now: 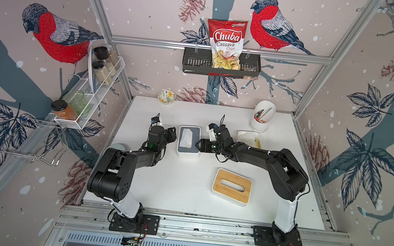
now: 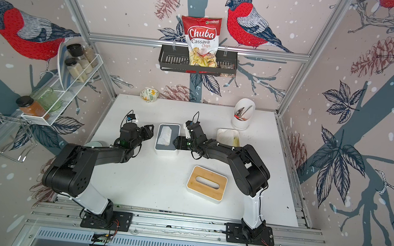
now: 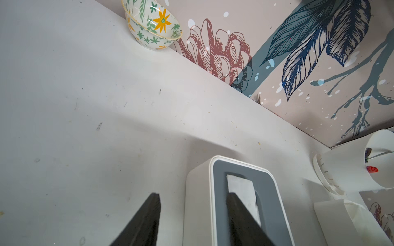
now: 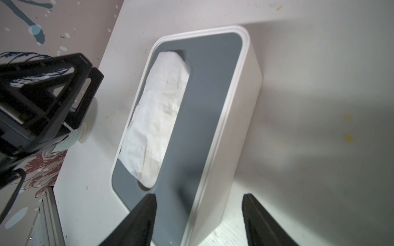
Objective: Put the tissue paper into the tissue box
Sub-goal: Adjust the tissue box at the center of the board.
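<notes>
Tissue box: the tissue box is sitting lidded at the middle of a top view, with its long axis running up and down the frame.
Tissue paper: the tissue paper is lying in the slot of the box's lid, stretched along that same axis and crowding the frame-left long wall. In the right wrist view one long edge appears to be lying over the lid rather than down in the slot.
Left gripper: the left gripper is hovering just beside the frame-left long wall, jaws spread and carrying nothing. In the left wrist view one finger is overlapping the box's opening and the other is hanging over the table, so the wall is falling between them. I cannot tell whether either is touching it.
Right gripper: the right gripper is waiting at the frame-right long wall, toward the box's lower end. Its jaws are standing wide and empty, bracketing that wall's rim in the right wrist view.
Bearing: the paper is lying frame-left of the right gripper, across the grey lid, and just frame-right of the left gripper.
Nearer arm: the right one is looking nearer to the paper.
Lid: the grey lid is on the tissue box; a second box, with a wooden lid, is resting on the table at lower right of centre.
Step, as a judgement: the paper is looking placed, and any tucking is calling for a push down along the long axis.
</notes>
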Action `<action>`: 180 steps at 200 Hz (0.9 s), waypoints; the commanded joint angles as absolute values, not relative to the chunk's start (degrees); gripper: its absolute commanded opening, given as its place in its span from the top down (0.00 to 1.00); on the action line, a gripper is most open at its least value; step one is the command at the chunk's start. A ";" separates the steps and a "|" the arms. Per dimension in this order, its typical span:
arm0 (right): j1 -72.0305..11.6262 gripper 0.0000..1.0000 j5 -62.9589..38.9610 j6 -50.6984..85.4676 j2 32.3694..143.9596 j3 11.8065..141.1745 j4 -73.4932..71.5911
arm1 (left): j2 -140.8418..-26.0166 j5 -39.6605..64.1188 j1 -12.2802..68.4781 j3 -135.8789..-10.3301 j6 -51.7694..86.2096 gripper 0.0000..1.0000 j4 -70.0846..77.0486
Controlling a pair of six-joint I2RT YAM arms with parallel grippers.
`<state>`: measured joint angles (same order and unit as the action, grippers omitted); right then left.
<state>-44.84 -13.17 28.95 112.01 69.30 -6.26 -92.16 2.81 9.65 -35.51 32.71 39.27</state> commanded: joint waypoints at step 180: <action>-54.04 0.28 15.23 16.91 125.21 90.05 11.18 | -90.22 3.44 9.08 -33.21 32.81 0.47 44.38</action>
